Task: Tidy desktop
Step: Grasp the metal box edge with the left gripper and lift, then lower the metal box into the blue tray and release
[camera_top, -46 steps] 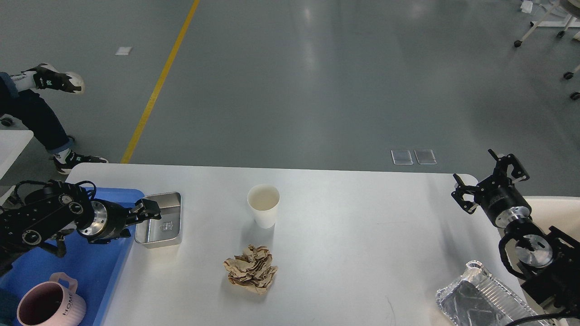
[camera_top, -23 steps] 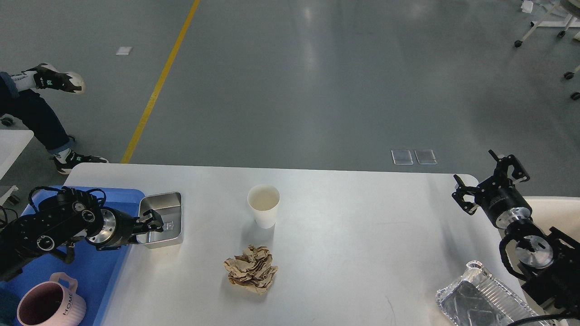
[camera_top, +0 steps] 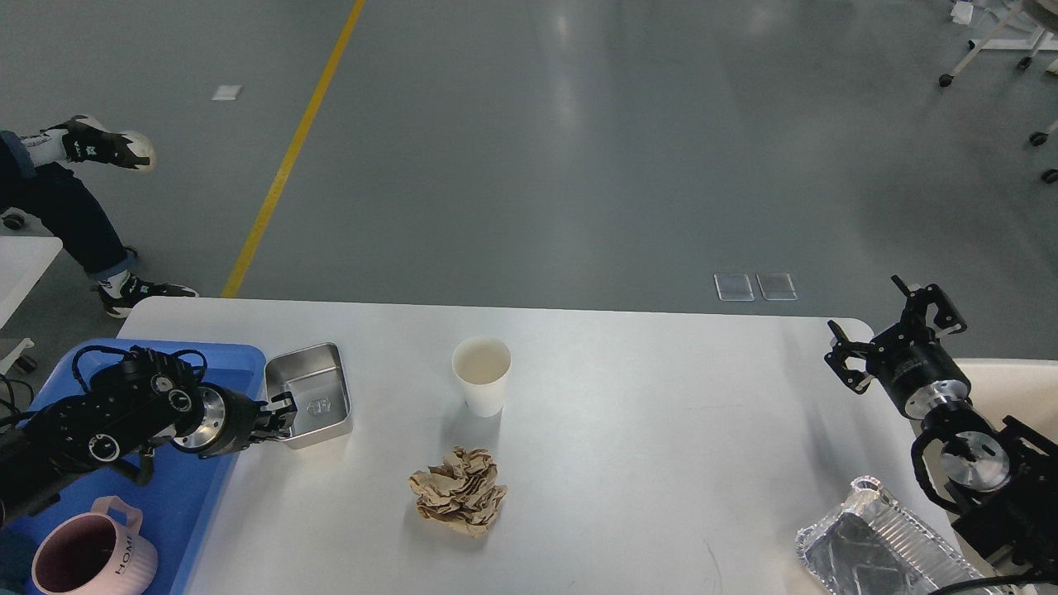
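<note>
The white desktop (camera_top: 661,430) holds a small steel tin (camera_top: 314,384) at the left, a white paper cup (camera_top: 481,376) in the middle, a crumpled brown paper ball (camera_top: 457,492) in front of the cup, and a foil tray (camera_top: 876,545) at the near right. My left gripper (camera_top: 278,416) is closed on the tin's near left rim, and the tin sits skewed with that corner at the fingers. My right gripper (camera_top: 891,329) is open and empty above the table's far right corner.
A blue plastic tray (camera_top: 173,487) lies at the left edge under my left arm, with a pink mug (camera_top: 87,554) in its near end. A cream bin (camera_top: 1008,380) stands off the table's right side. A seated person's legs are at the far left.
My left gripper has moved down to the tin's near left rim and closed on it. The tin has turned and shifted a little to the right. The right arm has barely moved.
</note>
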Tool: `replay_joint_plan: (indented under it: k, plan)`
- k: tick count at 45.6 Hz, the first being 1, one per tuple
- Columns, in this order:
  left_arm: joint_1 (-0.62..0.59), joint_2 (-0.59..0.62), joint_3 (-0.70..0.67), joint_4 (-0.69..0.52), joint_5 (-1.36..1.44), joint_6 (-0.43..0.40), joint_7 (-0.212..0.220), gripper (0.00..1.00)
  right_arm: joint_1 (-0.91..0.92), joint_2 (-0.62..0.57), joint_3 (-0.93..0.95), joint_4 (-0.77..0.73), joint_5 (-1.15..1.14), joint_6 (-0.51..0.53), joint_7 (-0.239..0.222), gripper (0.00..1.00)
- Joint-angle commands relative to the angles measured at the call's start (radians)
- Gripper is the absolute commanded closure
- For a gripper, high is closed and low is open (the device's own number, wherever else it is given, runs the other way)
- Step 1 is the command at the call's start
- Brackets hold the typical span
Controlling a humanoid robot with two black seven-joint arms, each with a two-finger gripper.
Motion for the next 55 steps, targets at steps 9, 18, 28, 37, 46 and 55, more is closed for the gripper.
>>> replay_joint_plan:
  k: [9,18,28,37,46,55]
  plan:
    - [-0.006,0.004,-0.002,-0.014,-0.001,-0.047,-0.004,0.99,0.000,-0.001,0.000,-0.002,0.000,0.000,0.000,0.00]
    - [0.001,0.139,-0.002,-0.162,0.038,-0.044,-0.074,1.00,-0.002,-0.006,0.000,-0.002,0.000,0.000,0.000,0.00]
    - [0.003,0.390,-0.006,-0.353,0.117,-0.036,-0.228,1.00,-0.002,-0.009,0.000,0.000,0.000,0.000,0.000,0.00]
    - [0.006,0.645,-0.005,-0.502,0.115,-0.038,-0.306,1.00,0.001,-0.009,0.000,0.000,0.000,0.000,-0.002,0.00]
    - [0.027,0.924,-0.003,-0.675,0.104,-0.052,-0.380,1.00,0.006,-0.009,0.000,0.000,0.000,0.000,-0.002,0.00]
    - [0.040,1.139,-0.005,-0.741,0.071,-0.136,-0.427,1.00,0.006,-0.010,0.000,-0.002,0.000,0.000,-0.002,0.00]
